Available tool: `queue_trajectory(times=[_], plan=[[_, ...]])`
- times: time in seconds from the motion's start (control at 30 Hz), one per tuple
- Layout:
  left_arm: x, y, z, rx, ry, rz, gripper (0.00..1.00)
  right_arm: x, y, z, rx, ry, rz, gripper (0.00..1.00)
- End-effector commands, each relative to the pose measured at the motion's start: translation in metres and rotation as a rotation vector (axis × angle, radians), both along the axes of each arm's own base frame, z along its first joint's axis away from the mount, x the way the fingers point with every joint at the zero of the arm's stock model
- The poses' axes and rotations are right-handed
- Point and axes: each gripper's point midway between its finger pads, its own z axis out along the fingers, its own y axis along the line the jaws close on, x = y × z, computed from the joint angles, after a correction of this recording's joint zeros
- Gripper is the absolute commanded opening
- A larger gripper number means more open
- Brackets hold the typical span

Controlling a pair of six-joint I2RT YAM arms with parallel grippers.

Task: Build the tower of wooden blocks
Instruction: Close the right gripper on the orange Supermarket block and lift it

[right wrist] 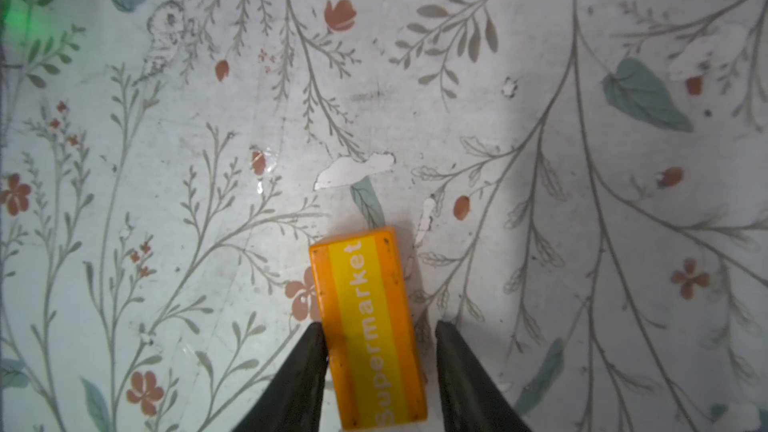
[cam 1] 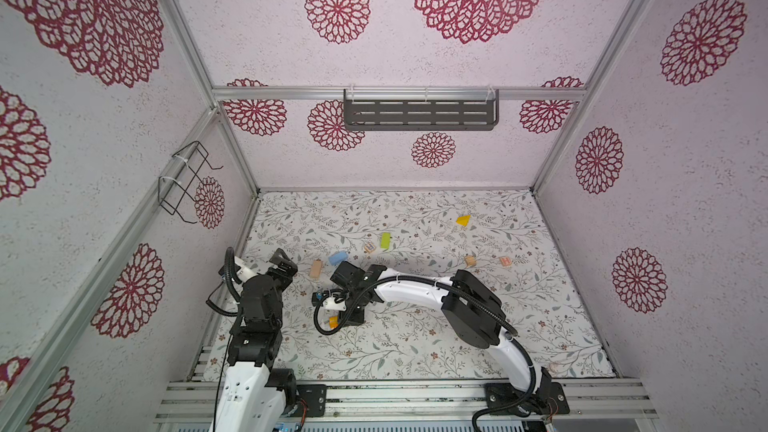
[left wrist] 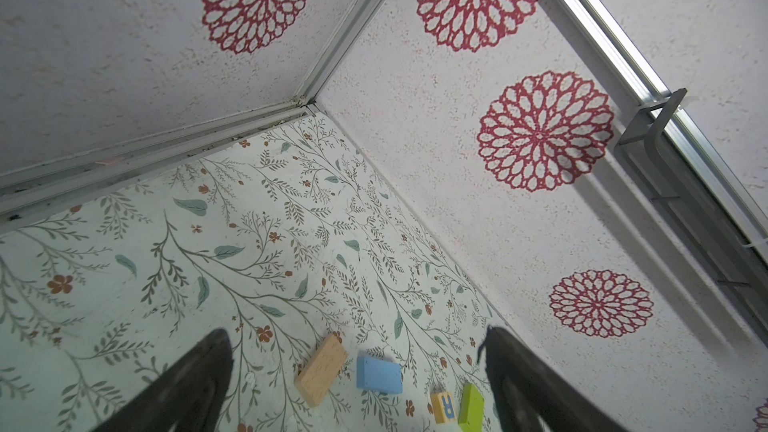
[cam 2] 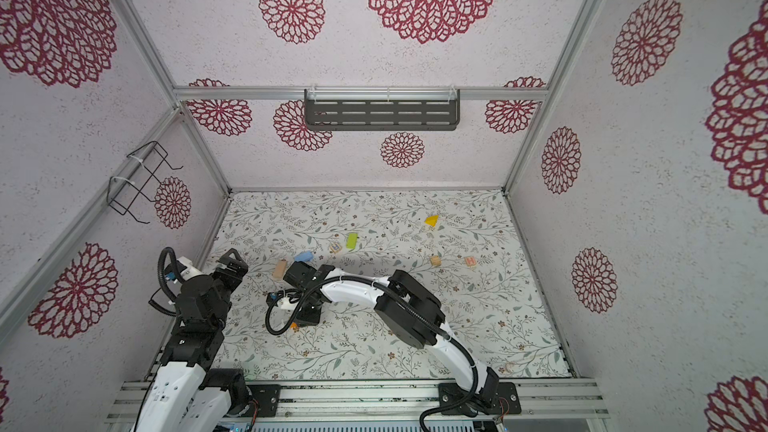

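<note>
Tower basically hasn't started: nothing is stacked on anything as far as I can see, and every piece lies by itself on the floral-print table top (cam 1: 415, 346). The right gripper (right wrist: 379, 325) is down left of the middle, toward the front of the table, straddling a flat orange wood block (right wrist: 361, 276) with a yellow stripe and "Supermarket" printed on it. One finger is right against the block's long side and the other shows a sliver of gap, so I'd call the jaws parted around it and not pinching it yet. The block sits flat on the table. The left gripper (left wrist: 355, 331) hangs spread wide with nothing in it, facing a flat tan wood block (left wrist: 321, 375), a flat blue wood block (left wrist: 379, 374), a lettered natural-wood cube (left wrist: 444, 407) showing an R, and a lime-green wood block (left wrist: 471, 408). Farther back and to the right are a yellow wedge block (cam 1: 463, 220), a plain tan cube (cam 1: 470, 261) and a cube with a red H (cam 1: 505, 261). Can't spot a red piece anywhere. My read is that this is the very first pick, probably the base, so all the stacking is left to do.
</note>
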Motion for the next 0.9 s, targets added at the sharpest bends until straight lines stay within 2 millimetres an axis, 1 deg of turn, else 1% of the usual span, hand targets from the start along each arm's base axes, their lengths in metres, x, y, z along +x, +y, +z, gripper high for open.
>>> queue_trajectory(times=[0.0,0.07,0.2,0.37,0.47,0.6,0.67,0.87], plan=[[-0.001,0.003,0.004,-0.006,-0.022,0.016,0.97,-0.002,0.000,-0.004,-0.021,-0.015,-0.004,0.43],[-0.001,0.002,0.005,-0.003,-0.027,0.005,0.97,-0.001,0.002,-0.003,-0.018,-0.027,-0.010,0.38],[0.001,-0.002,0.010,-0.005,-0.041,-0.017,0.97,-0.001,0.004,0.000,-0.014,-0.042,-0.022,0.31],[0.009,-0.015,0.014,-0.032,-0.045,-0.086,0.98,0.004,0.003,0.011,0.033,-0.072,-0.062,0.29],[0.012,-0.021,0.018,-0.038,-0.029,-0.121,0.98,0.008,0.001,0.023,0.073,-0.100,-0.095,0.28],[0.011,-0.026,0.031,-0.021,-0.004,-0.140,0.98,0.015,-0.005,0.036,0.081,-0.138,-0.144,0.27],[0.009,-0.029,0.040,-0.013,-0.004,-0.149,0.98,0.019,-0.009,0.045,0.090,-0.158,-0.181,0.26],[0.009,-0.039,0.056,-0.012,0.004,-0.190,0.98,0.025,-0.031,0.065,0.113,-0.186,-0.296,0.26]])
